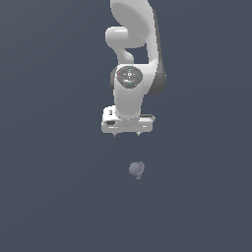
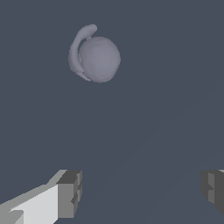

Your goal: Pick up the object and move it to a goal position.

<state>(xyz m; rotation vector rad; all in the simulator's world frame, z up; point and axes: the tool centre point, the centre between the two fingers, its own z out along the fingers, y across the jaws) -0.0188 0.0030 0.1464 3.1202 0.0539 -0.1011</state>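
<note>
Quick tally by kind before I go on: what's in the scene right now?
Small grey-lilac ball-like object with a curved arc round one side: 1
White robot arm: 1
White open gripper, above the object and apart from it: 1
Total: 3

The white arm [image 1: 130, 59] hangs over a plain dark surface [image 1: 49, 197]. Its gripper [image 1: 127, 134] hovers apart from the small grey-lilac ball [image 1: 136, 170].
</note>
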